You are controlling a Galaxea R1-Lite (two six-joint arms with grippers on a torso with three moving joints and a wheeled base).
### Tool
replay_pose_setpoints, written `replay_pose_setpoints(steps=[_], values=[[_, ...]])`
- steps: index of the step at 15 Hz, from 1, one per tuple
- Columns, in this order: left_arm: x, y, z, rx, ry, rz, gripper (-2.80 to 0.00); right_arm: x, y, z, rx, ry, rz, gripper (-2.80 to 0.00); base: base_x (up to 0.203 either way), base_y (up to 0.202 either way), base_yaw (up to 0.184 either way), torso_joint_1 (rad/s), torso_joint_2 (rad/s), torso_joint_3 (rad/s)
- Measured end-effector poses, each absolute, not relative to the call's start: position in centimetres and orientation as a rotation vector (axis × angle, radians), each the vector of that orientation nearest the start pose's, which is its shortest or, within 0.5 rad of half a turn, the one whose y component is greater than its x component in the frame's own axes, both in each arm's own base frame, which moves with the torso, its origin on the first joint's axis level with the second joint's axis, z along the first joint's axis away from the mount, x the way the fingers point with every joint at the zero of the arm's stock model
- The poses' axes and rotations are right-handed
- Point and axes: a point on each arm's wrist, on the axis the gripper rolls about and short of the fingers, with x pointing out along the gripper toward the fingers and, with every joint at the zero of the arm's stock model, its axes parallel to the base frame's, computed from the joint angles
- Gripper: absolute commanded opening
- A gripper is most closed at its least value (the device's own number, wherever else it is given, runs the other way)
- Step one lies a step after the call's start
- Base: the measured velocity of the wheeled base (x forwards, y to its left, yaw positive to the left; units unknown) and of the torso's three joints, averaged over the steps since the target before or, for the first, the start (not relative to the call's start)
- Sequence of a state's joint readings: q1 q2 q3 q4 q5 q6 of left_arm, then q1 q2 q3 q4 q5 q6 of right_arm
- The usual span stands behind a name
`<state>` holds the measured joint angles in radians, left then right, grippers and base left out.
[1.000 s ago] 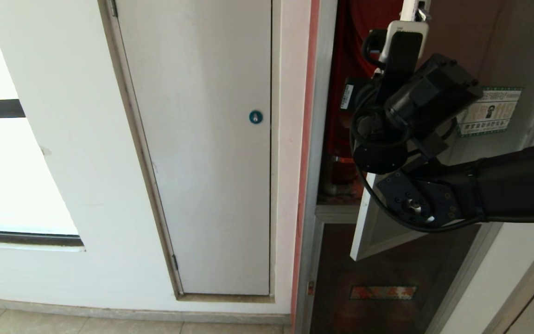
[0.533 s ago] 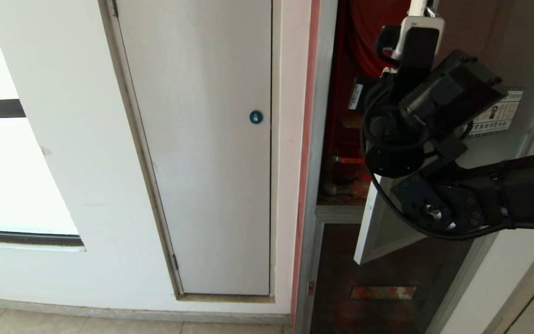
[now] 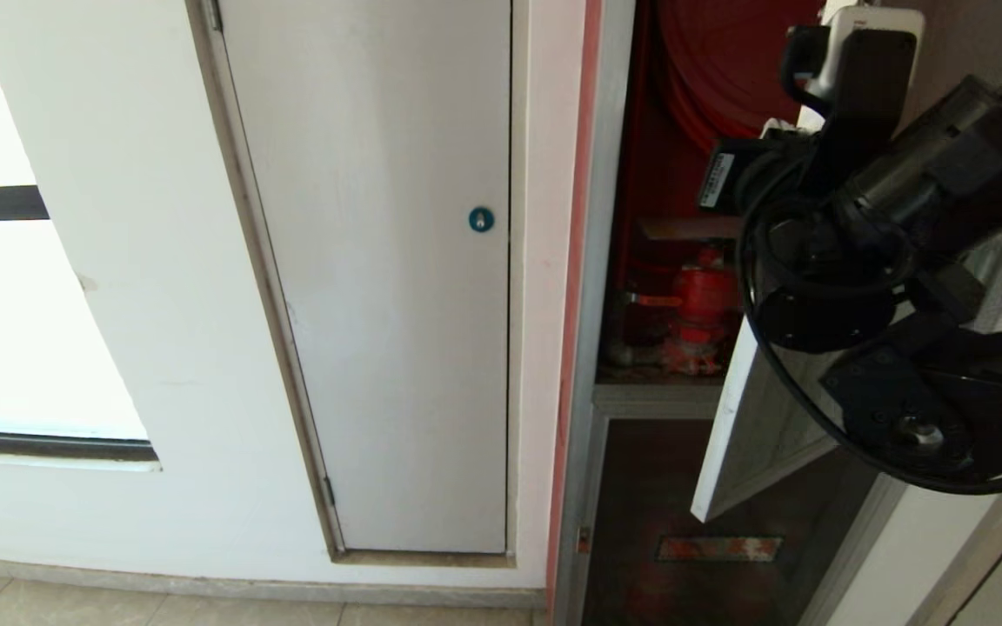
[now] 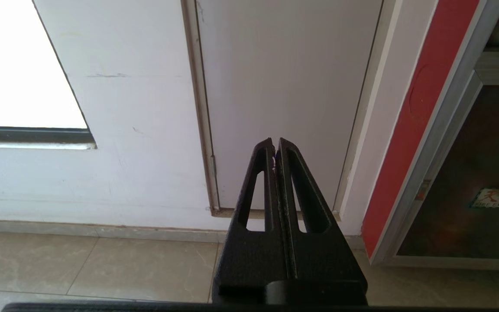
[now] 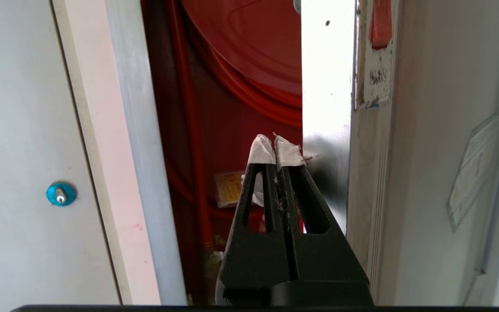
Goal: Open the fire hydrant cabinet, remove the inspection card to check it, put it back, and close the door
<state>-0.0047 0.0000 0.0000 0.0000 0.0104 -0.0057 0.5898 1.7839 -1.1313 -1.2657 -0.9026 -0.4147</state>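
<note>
Red hose reel shows more now — your closed, empty right claw has swung the door wider; card next.

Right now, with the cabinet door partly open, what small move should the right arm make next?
Probably keep sweeping the silver-framed door wider: the shut right gripper rests against its free edge, and the gap to the red hose reel looks too narrow for reaching inside.
</note>
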Motion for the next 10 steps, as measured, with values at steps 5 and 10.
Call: replay_pose_setpoints(steps=[5,10], values=[[-2.3,0.0,7.5,-0.006,0.000,0.006,-2.80,24.1,13.9,30.3,0.006,-0.365,-0.394,-2.80,0.000,0.000,0.000,0.000,0.00,0.000],[-2.3,0.0,7.5,-0.006,0.000,0.005,-2.80,20.2,11.4,30.1,0.004,-0.364,-0.389,-2.80,0.000,0.000,0.000,0.000,0.00,0.000]])
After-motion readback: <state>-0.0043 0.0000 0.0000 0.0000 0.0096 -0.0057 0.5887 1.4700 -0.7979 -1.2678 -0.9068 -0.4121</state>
